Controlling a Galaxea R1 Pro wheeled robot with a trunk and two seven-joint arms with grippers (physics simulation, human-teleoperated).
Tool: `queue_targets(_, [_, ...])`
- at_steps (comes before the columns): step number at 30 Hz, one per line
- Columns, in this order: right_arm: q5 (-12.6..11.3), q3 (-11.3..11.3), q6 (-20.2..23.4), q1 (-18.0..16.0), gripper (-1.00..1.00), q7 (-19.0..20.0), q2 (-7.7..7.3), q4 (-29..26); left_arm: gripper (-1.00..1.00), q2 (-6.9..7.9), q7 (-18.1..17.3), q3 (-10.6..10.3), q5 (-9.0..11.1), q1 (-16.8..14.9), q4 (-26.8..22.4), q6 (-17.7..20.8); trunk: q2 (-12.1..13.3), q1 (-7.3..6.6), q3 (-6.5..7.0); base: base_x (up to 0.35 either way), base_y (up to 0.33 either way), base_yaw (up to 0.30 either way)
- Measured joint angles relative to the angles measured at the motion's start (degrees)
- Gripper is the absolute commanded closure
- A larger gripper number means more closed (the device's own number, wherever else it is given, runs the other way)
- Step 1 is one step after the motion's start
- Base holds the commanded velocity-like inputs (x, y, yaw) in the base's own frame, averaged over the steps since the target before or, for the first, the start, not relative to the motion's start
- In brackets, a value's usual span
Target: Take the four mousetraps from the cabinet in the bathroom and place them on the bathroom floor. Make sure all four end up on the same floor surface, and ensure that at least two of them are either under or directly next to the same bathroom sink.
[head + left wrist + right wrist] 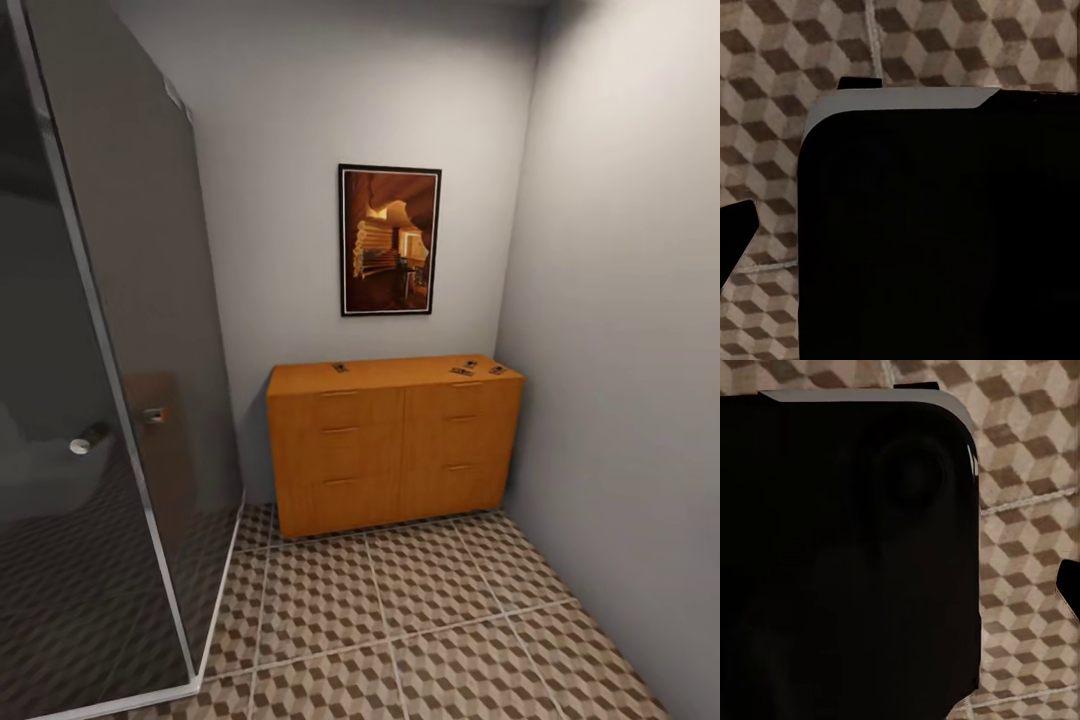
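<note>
Dim, even light, soft render; both wrist views mostly black, perhaps shadowed.

we've got an orange-brown cabinet [395, 445] against pale grey walls [610, 300], and on its top four tiny specks [340, 367] that read as dark from here. the bathroom floor [430, 630] is tiled in a brown, beige and white 3-d cube pattern with pale grout lines, same print in both wrist views behind a big black body with a light grey edge [907, 101]. the framed picture [389, 240] has a black frame round warm amber and brown tones, and the shower glass [90, 350] is smoky dark grey with a pale metal edge.
</note>
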Motion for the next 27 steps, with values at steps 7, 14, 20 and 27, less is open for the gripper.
queue_targets(7, [0.19, 0.08, 0.00, 0.00, -1.00, 0.00, 0.00, 0.00, -1.00, -0.08, 0.00, -0.01, 0.00, 0.00, 0.00, 0.02, 0.00, 0.00, 0.00, 0.314, 0.000, 0.000])
queue_targets(14, [0.30, 0.23, 0.03, 0.00, -1.00, 0.00, 0.00, 0.00, -1.00, -0.13, -0.01, 0.00, 0.05, 0.00, 0.00, 0.03, 0.00, 0.00, 0.00, 0.315, 0.000, 0.000])
queue_targets(20, [0.33, 0.25, 0.02, 0.00, -1.00, 0.00, 0.00, 0.00, -1.00, -0.21, -0.01, 0.04, 0.06, 0.00, 0.00, 0.03, 0.00, 0.00, 0.00, 0.315, 0.000, 0.000])
queue_targets(27, [0.35, 0.33, 0.06, 0.00, -1.00, 0.00, 0.00, 0.00, -1.00, -0.24, -0.01, 0.06, 0.07, 0.00, 0.00, 0.03, 0.00, 0.00, 0.00, 0.315, 0.000, 0.000])
